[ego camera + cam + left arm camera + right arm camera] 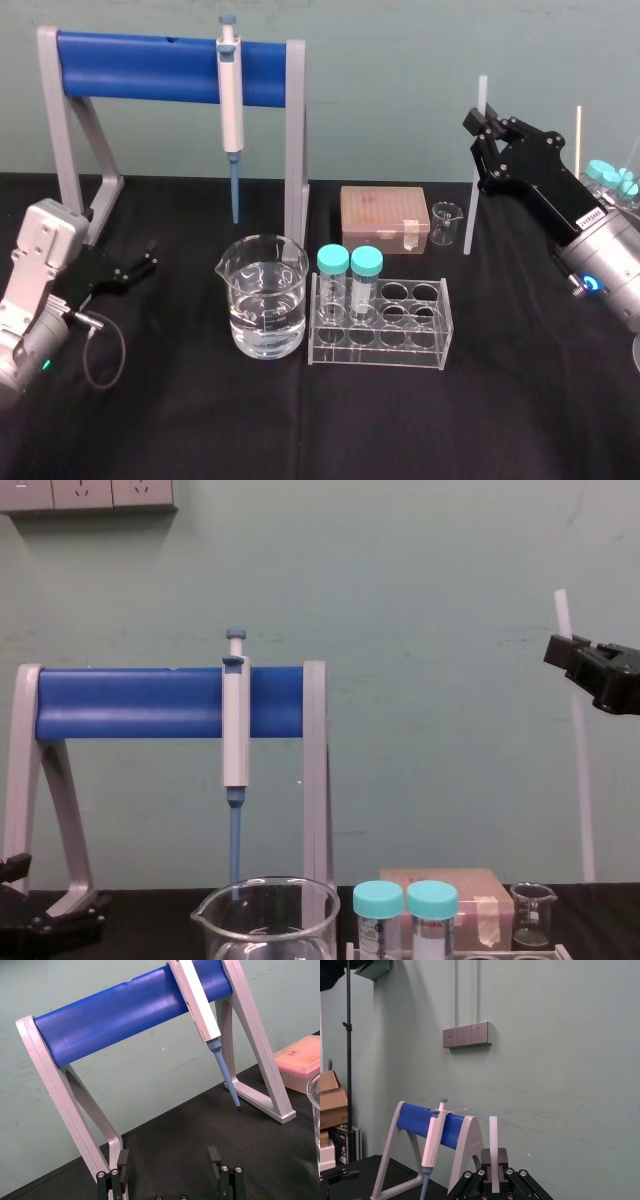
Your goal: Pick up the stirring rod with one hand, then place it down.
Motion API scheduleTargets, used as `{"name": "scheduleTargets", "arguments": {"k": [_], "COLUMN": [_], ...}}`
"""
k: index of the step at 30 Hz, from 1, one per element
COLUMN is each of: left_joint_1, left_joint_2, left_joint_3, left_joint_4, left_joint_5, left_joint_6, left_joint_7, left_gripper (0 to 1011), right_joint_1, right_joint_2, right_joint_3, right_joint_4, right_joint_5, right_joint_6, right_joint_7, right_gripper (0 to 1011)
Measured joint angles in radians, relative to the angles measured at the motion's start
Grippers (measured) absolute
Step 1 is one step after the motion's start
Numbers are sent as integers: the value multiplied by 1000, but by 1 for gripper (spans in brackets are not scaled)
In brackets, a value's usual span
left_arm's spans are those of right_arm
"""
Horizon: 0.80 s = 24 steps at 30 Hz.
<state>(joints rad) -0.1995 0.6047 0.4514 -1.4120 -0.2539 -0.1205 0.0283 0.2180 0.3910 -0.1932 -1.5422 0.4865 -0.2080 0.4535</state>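
The stirring rod (472, 190) is a thin white translucent stick standing nearly upright at the back right, just right of a small empty beaker (446, 222). My right gripper (487, 122) is shut on its upper part, with a short length of the stirring rod (493, 1132) sticking up past the jaws. From the chest, the stirring rod (581, 780) reaches down from the right gripper (566, 652) to about table level; whether its tip touches the cloth I cannot tell. My left gripper (150, 260) rests open and empty at the left, its fingers (123, 1159) wide apart.
A pipette (231, 95) hangs on the blue-barred stand (140, 65) at the back. A large beaker of water (264, 296), a clear rack (380, 320) with two teal-capped tubes and a pink tip box (382, 212) fill the middle. More teal-capped tubes (612, 180) stand far right.
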Motion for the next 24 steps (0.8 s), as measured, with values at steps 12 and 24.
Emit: {"name": "scheduleTargets", "arguments": {"k": [12,24], "left_joint_1": [0,0], "left_joint_2": [0,0], "left_joint_3": [0,0], "left_joint_4": [0,0], "left_joint_5": [0,0], "left_joint_6": [0,0], "left_joint_7": [0,0], "left_gripper": [1000,1000], "right_joint_1": [2,2], "right_joint_2": [-3,-5], "right_joint_3": [-3,-4], "right_joint_4": [4,6], "right_joint_5": [-4,-8], "right_joint_6": [2,1], "right_joint_7": [2,2], "right_gripper": [71,71]}}
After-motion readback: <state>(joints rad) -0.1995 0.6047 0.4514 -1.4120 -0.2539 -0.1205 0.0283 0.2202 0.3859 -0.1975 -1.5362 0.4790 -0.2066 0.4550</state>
